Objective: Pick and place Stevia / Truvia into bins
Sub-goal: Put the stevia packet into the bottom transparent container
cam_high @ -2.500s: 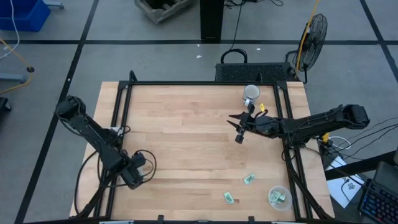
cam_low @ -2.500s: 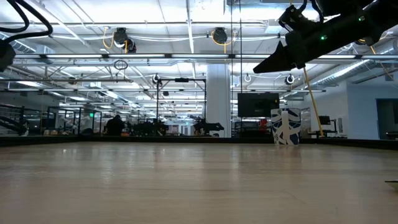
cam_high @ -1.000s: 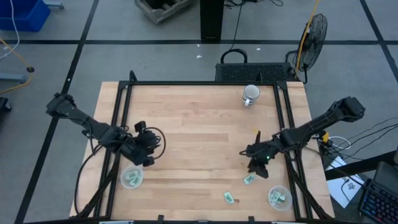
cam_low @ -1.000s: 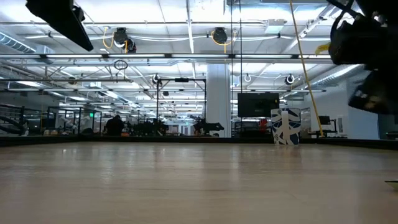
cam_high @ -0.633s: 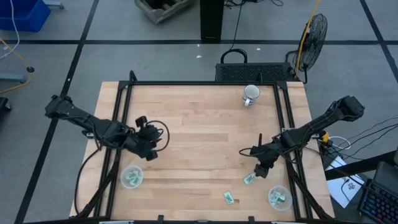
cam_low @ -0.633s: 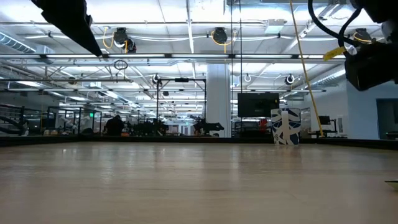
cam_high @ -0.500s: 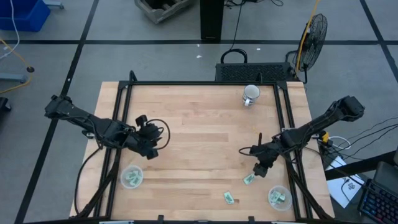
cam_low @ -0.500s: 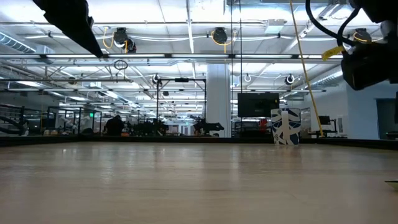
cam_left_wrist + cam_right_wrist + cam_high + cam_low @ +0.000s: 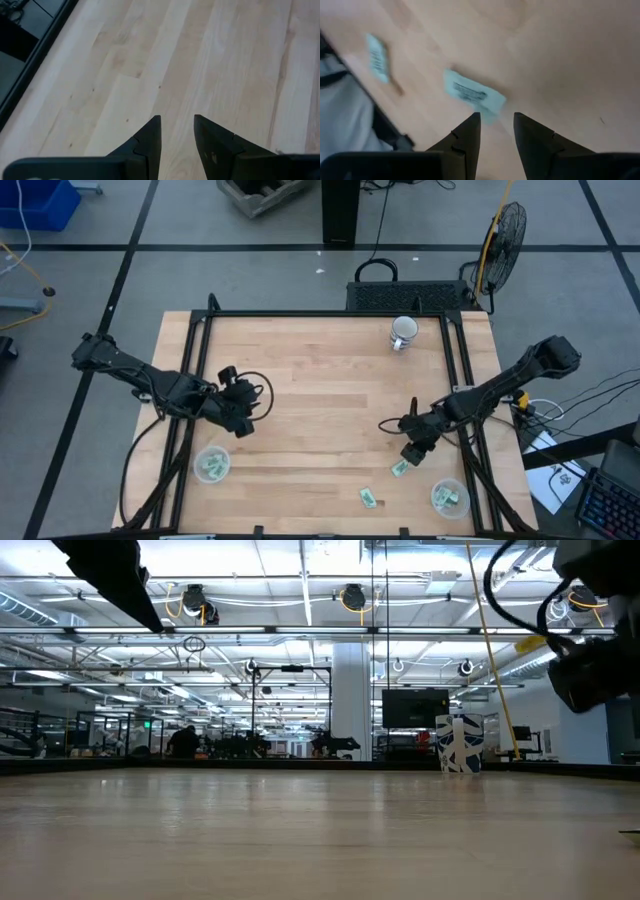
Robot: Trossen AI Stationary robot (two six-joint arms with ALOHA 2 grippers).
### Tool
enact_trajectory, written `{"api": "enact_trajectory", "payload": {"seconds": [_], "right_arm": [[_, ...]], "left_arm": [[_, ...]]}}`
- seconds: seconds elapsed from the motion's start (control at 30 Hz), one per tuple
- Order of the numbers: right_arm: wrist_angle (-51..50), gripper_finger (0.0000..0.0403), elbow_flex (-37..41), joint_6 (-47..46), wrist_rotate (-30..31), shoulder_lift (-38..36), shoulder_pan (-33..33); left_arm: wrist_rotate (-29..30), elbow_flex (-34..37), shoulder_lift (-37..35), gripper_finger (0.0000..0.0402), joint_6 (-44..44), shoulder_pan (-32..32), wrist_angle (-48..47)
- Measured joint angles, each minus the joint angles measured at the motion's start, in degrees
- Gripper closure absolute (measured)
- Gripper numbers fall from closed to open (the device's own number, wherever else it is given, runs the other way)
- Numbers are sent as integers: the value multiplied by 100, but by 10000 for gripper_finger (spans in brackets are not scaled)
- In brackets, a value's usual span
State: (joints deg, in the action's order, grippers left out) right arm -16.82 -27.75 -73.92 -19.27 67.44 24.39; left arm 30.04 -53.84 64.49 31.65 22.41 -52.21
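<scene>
Check the right pincer (image 9: 413,452): its fingers are slightly parted and empty, poised just above a loose sachet (image 9: 400,468) on the surface (image 9: 320,380). Another sachet (image 9: 368,499) lies nearby. The left pincer (image 9: 236,418), fingers likewise parted, hangs above bare table beyond the left cup (image 9: 211,464).

Objects around a wooden table

A white mug (image 9: 403,332) sits near the table's (image 9: 320,390) far edge, and from low down it shows a blue-and-white pattern (image 9: 459,744). Behind the table stands a black crate (image 9: 410,297), a floor fan (image 9: 500,232) beside it, a dark post (image 9: 340,212), a blue bin (image 9: 38,202) far left.
</scene>
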Motion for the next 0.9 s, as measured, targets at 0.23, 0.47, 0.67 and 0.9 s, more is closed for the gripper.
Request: {"api": "enact_trajectory", "payload": {"seconds": [0.23,0.47,0.67,0.9], "right_arm": [[644,291,4,6,-181,658,4],[981,291,-1,70,-209,913,-1],[994,292,-11,222,-222,1018,-1],[1028,339,-3,542,-215,1018,2]], "left_arm": [[-2,0,0,279,12,0,0],[-2,2,0,279,12,0,0],[-2,0,0,279,12,0,0],[-4,1,0,279,12,0,0]]}}
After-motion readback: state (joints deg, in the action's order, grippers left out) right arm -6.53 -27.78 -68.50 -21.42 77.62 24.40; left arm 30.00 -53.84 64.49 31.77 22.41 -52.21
